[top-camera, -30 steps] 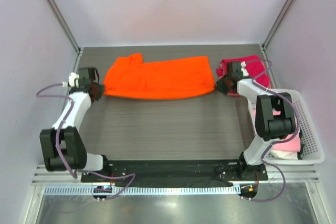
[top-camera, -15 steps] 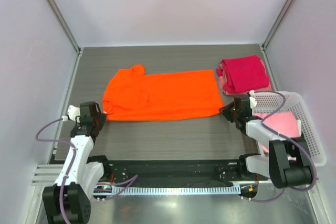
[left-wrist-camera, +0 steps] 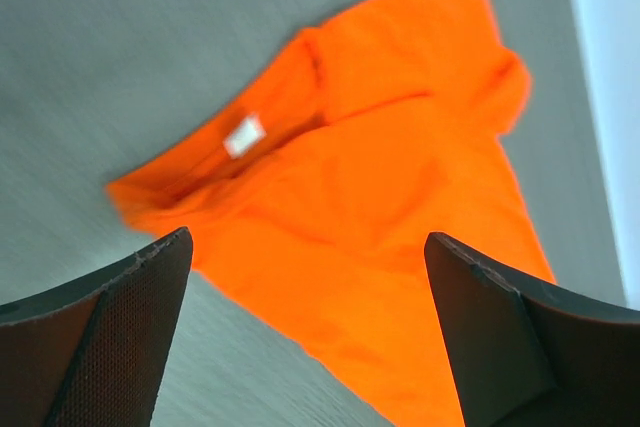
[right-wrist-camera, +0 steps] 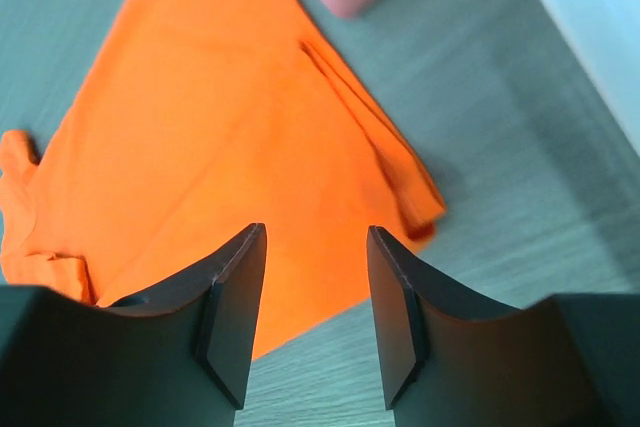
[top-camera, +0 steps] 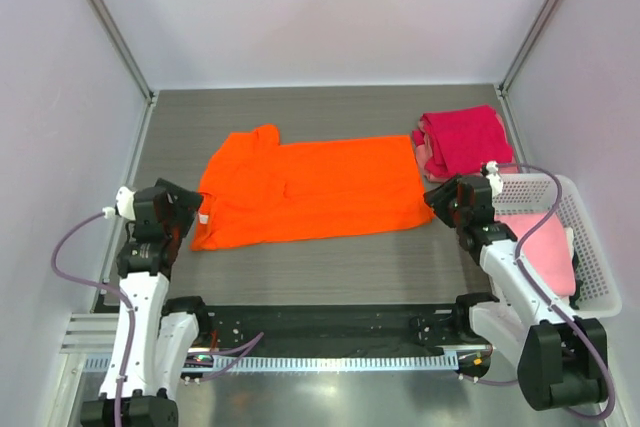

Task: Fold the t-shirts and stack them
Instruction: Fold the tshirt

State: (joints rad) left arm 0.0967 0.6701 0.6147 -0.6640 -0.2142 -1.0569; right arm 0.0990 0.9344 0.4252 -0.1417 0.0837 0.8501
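Note:
The bright orange t-shirt (top-camera: 310,192) lies folded in half lengthwise across the middle of the table, its white neck label (left-wrist-camera: 245,135) showing on the left. My left gripper (top-camera: 188,211) hovers at its left edge, open wide, nothing between the fingers (left-wrist-camera: 310,327). At the shirt's lower right corner (right-wrist-camera: 415,212) my right gripper (top-camera: 441,203) is open and empty too (right-wrist-camera: 315,317). A folded magenta-red t-shirt (top-camera: 462,139) rests on a pale pink one (top-camera: 428,160) at the back right.
A white lattice basket (top-camera: 592,277) stands at the right edge with pale pink t-shirts (top-camera: 545,247) inside, close beside the right arm. Grey enclosure walls stand on three sides. Bare grey tabletop (top-camera: 330,267) runs between the orange shirt and the arm bases.
Both grippers drew the orange shirt's edge from the back toward the near side, laying it down folded in half, then opened and let go. The arms have pulled back slightly.

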